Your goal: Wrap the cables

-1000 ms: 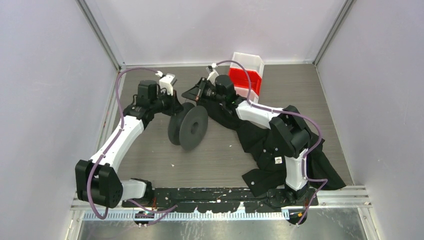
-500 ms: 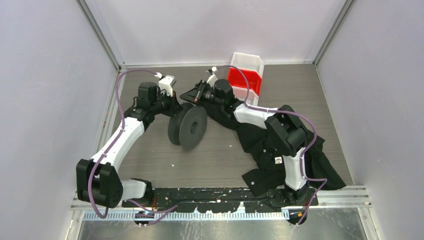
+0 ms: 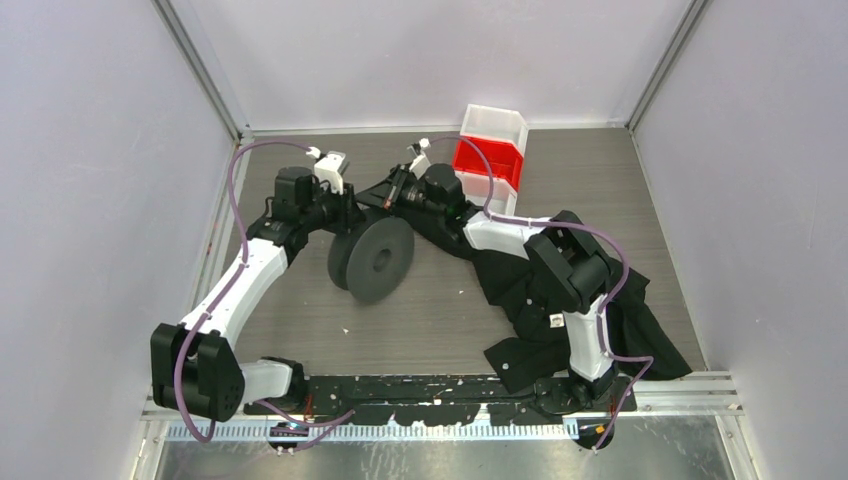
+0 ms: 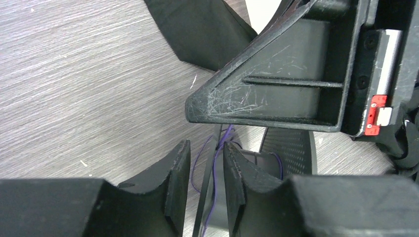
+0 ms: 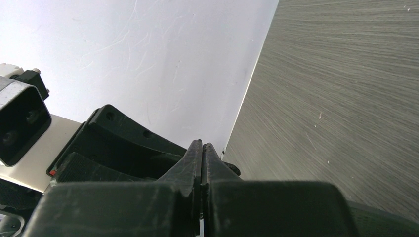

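While L gripper (image 4: pixel 205 163) ajar, reel (image 3: pixel 372 260) close.

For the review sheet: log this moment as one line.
left jaws: apart, reel rim between | right jaws: shut | reel: standing on edge | wire: slack beside rim

Reel (image 3: pixel 372 262) on table (image 3: pixel 420 312), bin (image 3: pixel 492 150) behind, garment (image 3: pixel 505 285) right.
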Robot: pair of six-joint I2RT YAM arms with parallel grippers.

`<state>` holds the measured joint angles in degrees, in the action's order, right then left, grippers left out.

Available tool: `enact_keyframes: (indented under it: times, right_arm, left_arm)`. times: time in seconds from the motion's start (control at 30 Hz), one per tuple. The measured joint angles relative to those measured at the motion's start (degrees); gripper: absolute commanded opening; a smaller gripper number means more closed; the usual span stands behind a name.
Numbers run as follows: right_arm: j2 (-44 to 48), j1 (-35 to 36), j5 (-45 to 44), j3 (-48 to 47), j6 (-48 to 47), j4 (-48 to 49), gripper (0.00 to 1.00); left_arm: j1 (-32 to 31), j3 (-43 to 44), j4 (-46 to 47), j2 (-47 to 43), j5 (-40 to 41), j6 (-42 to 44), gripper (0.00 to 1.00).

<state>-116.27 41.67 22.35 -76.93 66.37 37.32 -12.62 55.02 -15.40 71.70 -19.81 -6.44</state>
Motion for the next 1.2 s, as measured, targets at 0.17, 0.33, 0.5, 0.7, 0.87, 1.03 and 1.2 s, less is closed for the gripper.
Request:
enact_keyframes:
  times: [0.17, 0.33, 0.5, 0.7, 0.87, 1.03, 1.2]
  right_arm:
    - [-1.0, 0.0, 0.0, 0.0, 1.2, 0.9, 0.01]
    - [-1.6, 0.2, 0.0, 0.1, 2.3, 1.8, 0.01]
    - [-2.2, 0.4, 0.3, 0.1, 4.2, 3.9, 0.01]
    - [-4.1, 0.4, 0.7, 0.1, 7.9, 8.3, 0.01]
    - [-4.9, 0.6, 1.4, 0.1, 9.0, 8.5, 0.01]
    - [-5.0, 0.7, 1.8, 0.1, 9.1, 8.6, 0.01]
    - [-5.0, 0.7, 1.9, 0.1, 9.2, 8.6, 0.01]
  left_arm:
    - [0.0, 0.0, 0.0, 0.0, 0.3, -0.4, 0.38]
    - [0.0, 0.0, 0.0, 0.0, 0.3, -0.6, 0.36]
    - [0.0, 0.0, 0.0, 0.0, 0.3, -0.7, 0.28]
    - [0.0, 0.0, -0.1, 0.0, 0.3, -0.7, 0.26]
    - [0.0, 0.0, -0.1, 0.0, 0.3, -0.7, 0.23]
    - [0.0, 0.0, -0.1, 0.1, 0.3, -1.1, 0.01]
    - [0.0, 0.0, -0.2, 0.1, 0.3, -1.0, 0.01]
